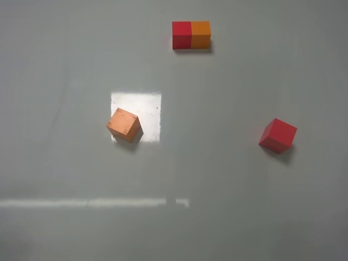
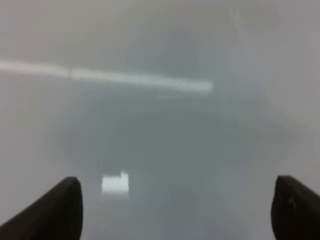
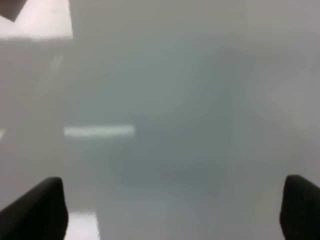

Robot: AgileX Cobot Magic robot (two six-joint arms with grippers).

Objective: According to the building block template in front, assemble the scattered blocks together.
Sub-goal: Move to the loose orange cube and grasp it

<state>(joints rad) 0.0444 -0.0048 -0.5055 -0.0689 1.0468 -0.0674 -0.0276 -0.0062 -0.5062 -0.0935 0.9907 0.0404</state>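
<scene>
The building block template [image 1: 191, 35], a red cube joined to an orange cube, lies at the far middle of the grey table. The scattered orange cube [image 1: 124, 124] sits left of centre, turned at an angle. The scattered red cube [image 1: 278, 135] sits at the right, also turned. Neither arm shows in the exterior high view. My left gripper [image 2: 177, 207] is open and empty over bare table. My right gripper [image 3: 172, 207] is open and empty over bare table. No block shows clearly in either wrist view.
A bright square light patch [image 1: 144, 109] lies on the grey table [image 1: 217, 179] partly under the orange cube. A thin bright streak [image 1: 92, 203] runs across the near left. It shows as a glare band in the left wrist view [image 2: 140, 80].
</scene>
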